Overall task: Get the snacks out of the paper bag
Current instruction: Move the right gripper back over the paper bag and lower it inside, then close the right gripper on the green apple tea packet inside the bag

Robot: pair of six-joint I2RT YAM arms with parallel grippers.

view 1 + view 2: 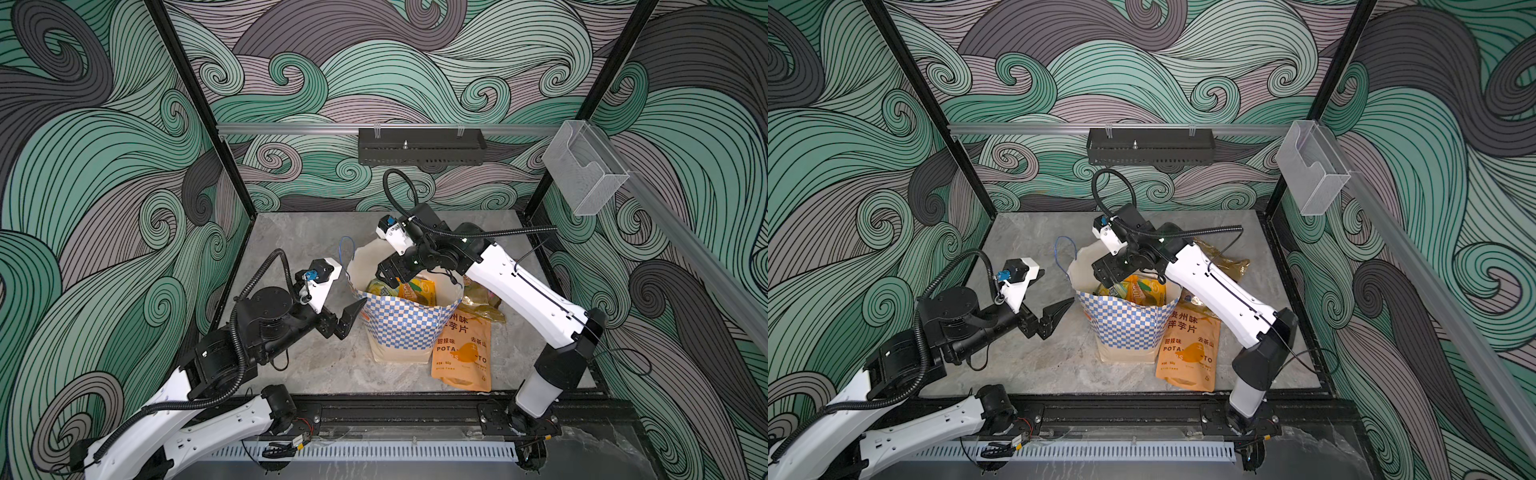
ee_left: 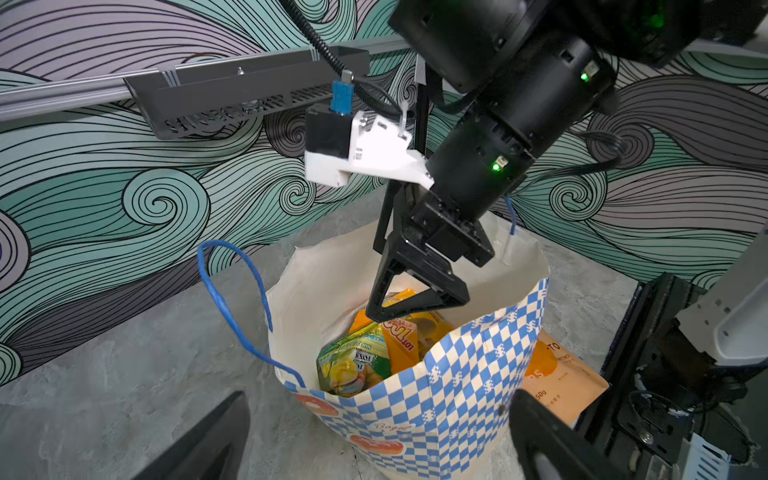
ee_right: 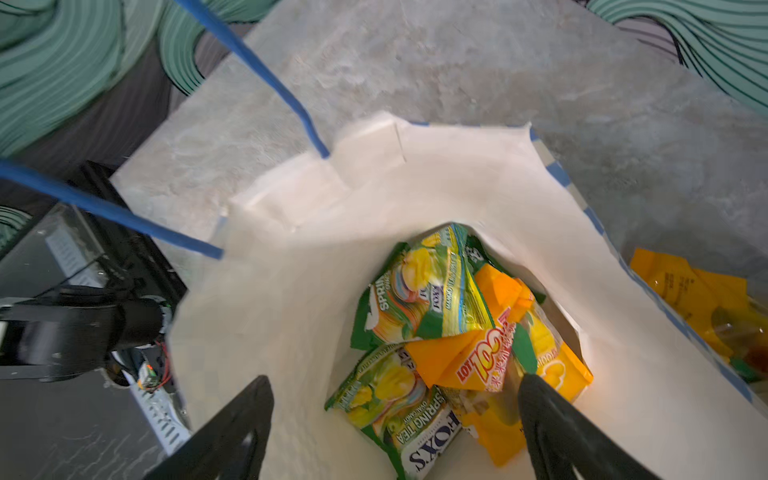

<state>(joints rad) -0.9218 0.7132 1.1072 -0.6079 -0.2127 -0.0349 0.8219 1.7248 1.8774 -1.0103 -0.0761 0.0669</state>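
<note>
1. Right jaws: spread wide, empty, inside the mouth of the tall cream paper bag with a blue-and-white checkered band (image 1: 1125, 328), one tip close to the crinkly yellow-orange fruit-print packet (image 3: 498, 357).
2. Step in hand: straddle that packet's raised edge, clear of the green-yellow packets (image 3: 419, 291) and the bag wall, then close and lift straight.
3. Left jaws: fully spread, empty, at the bag's 9 o'clock.
4. On the grey counter (image 1: 1025, 365): flat orange "POTATO" pouch (image 1: 1187, 353) at the bag's 4 o'clock, golden-brown packet (image 1: 1229, 264) at 2 o'clock.

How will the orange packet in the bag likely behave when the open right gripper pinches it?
Probably floppy: the orange packet lies folded and creased. Its glossy film may slip in the right gripper. It looks light, so the paper bag should stay upright.
</note>
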